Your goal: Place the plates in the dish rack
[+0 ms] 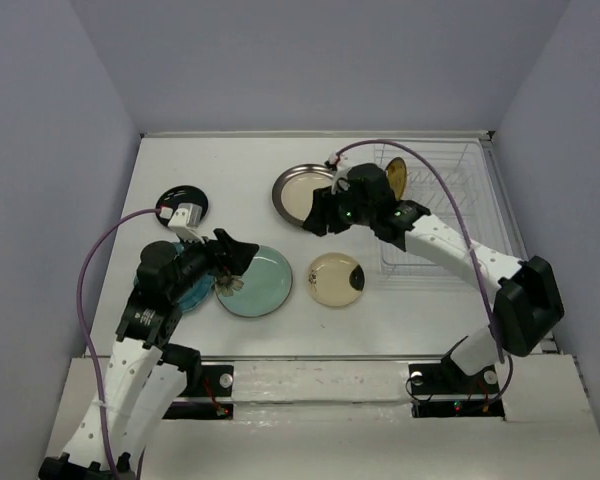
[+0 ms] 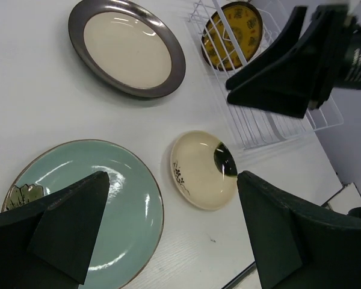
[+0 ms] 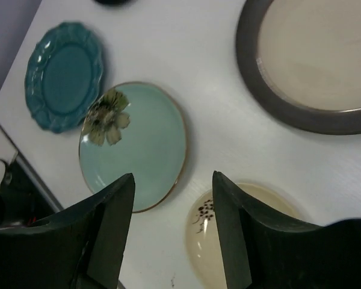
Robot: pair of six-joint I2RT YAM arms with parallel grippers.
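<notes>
now left tool point(image 2: 171, 180) and right tool point(image 3: 173, 177) spread; glossy round pale teal plate point(image 1: 265, 285), thin-wire rack point(image 1: 460, 175)

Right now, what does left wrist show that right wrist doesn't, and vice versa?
Only left wrist: the dish rack, the small amber plate standing in it, and the right hand by the rack.

Only right wrist: the dark teal scalloped plate and a sliver of the small black plate at the top edge.

Both: the pale teal flowered plate, the tan plate with dark spot and the silver-rimmed cream plate, all lying flat.
</notes>
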